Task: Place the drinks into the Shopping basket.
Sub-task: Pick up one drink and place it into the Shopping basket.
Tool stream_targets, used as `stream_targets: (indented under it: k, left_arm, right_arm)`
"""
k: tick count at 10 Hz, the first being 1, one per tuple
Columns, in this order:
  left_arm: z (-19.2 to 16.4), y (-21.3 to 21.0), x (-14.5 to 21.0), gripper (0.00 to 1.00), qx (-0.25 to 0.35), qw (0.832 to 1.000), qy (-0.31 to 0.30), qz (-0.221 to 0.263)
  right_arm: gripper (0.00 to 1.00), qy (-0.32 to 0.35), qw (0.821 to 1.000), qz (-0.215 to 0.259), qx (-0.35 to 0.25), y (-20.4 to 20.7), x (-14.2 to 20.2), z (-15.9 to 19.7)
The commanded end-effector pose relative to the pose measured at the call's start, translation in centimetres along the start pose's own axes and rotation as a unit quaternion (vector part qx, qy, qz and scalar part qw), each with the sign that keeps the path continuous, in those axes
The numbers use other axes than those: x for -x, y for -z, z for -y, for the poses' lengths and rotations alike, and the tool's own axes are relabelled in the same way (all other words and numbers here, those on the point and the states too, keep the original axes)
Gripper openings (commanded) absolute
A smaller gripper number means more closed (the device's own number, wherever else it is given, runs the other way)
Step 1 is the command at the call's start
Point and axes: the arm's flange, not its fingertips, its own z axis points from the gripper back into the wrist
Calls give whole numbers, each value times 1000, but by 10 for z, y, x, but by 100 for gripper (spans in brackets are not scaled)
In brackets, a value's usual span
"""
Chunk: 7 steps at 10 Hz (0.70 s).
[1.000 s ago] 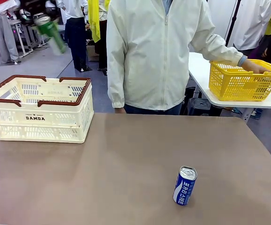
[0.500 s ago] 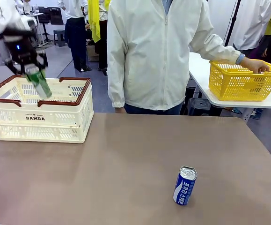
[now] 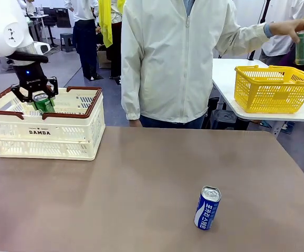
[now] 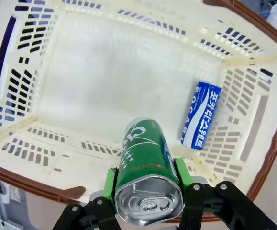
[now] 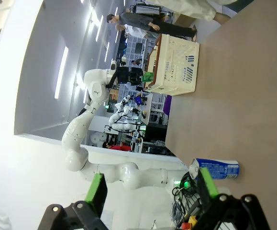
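Gripping the green can (image 3: 43, 103), the left jaws have sunk to the rim of the Shopping basket (image 3: 46, 137). Right jaws gape empty; the blue can (image 3: 207, 208) hasn't moved.

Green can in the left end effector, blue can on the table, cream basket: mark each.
green can (image 4: 144, 155): left wrist view, green side wall.
blue can (image 3: 207, 208): front view, mid-body lettering.
cream basket (image 3: 67, 132): front view, near wall beside print.
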Motion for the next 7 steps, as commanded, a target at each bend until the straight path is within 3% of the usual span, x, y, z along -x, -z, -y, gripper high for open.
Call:
stream_targets:
  k: [1, 3, 5, 7]
  left_arm:
    - [-1, 3, 2, 0, -2, 1000, -1, -4]
    - [24, 45, -12, 0, 5, 993, 117, 16]
    - [29, 79, -20, 0, 2, 988, 156, 7]
    - [27, 99, -23, 0, -21, 988, 152, 5]
  right_arm:
    - [100, -9, 1000, -7, 1, -2, 2, -1]
    - [100, -9, 1000, -7, 1, -2, 2, -1]
    - [100, -9, 1000, -7, 1, -2, 2, -1]
    - [100, -9, 1000, -7, 1, -2, 2, -1]
